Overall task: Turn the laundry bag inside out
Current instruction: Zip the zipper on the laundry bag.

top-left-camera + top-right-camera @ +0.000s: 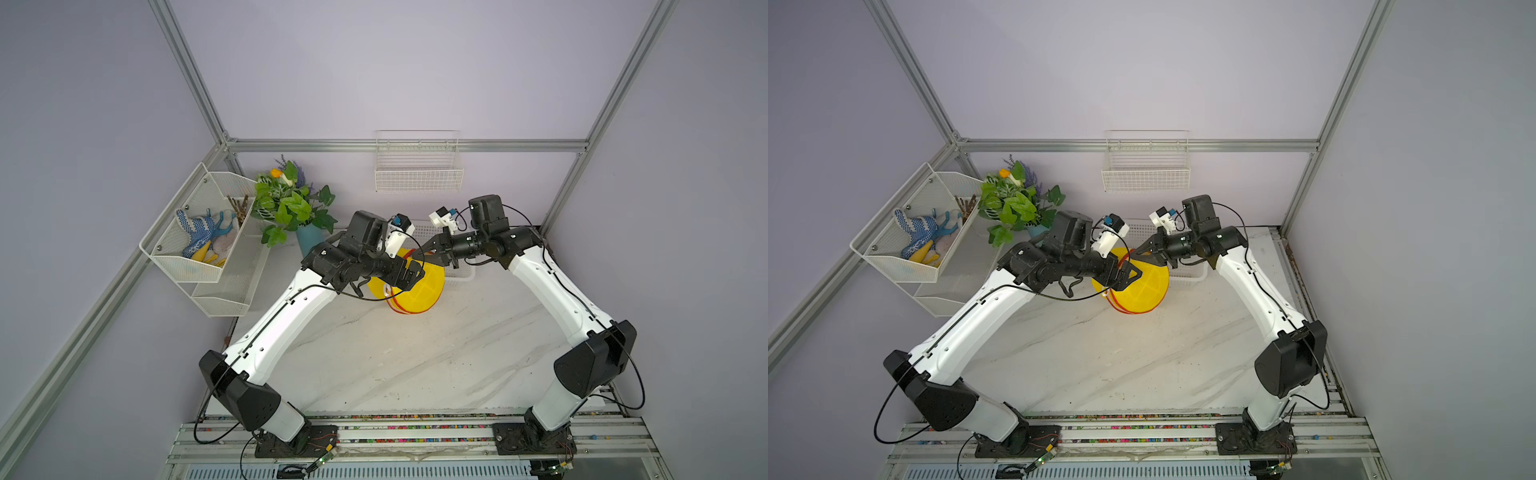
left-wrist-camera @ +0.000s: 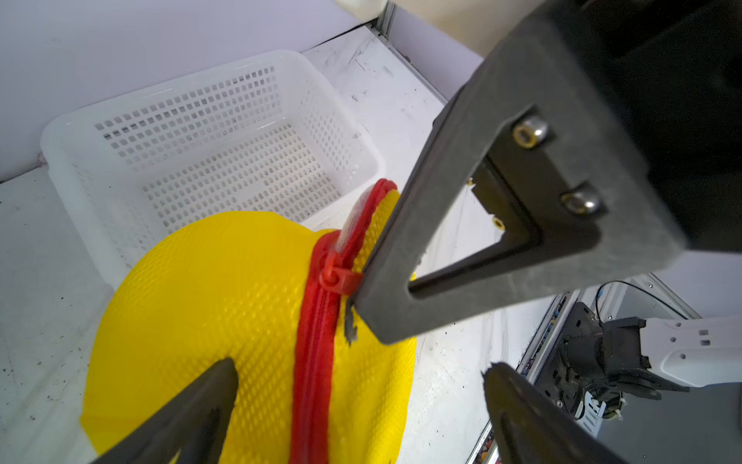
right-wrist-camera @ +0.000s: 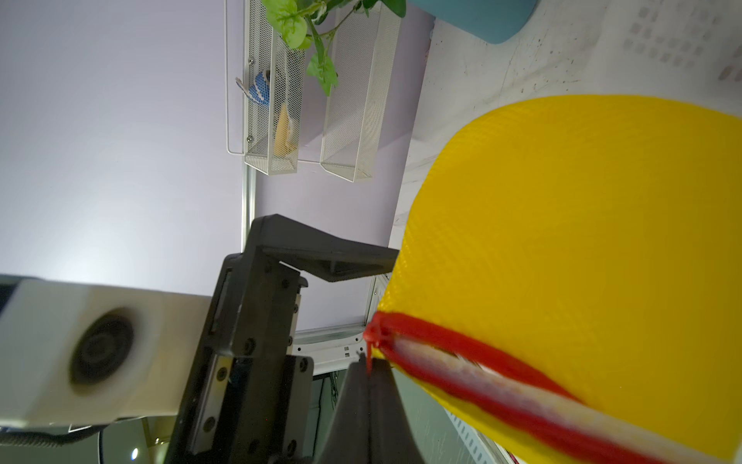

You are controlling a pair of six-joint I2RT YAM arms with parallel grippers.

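We see a white perforated basket [image 2: 188,108] standing on the marble counter [image 1: 415,365] by the back wall, its slotted floor and sides in plain sight. The laundry bag [image 1: 419,293] hangs above the counter just in front of that basket, a yellow mesh drum with its red zipper [image 2: 315,353] running over the top. On the left wall a white mesh rack [image 1: 187,266] holds blue-dotted gloves [image 1: 195,232], something yellow and a few brown sticks. A wire basket [image 1: 418,183] hangs on the back wall, and a blue vase [image 1: 309,243] carries a leafy plant [image 1: 291,203].

Both arms reach in from the near edge, elbows spread outward, forearms slanting toward each other above the bag. The right hand [image 3: 368,373] is clenched on the red zipper pull [image 2: 337,277] at the bag's upper edge, its tips pinched together. The left hand [image 2: 359,367] is released, jaws spread wide, with one finger [image 2: 192,413] over the yellow mesh and the other past the zipper at the bag's side. We cannot tell whether the left hand touches the fabric.
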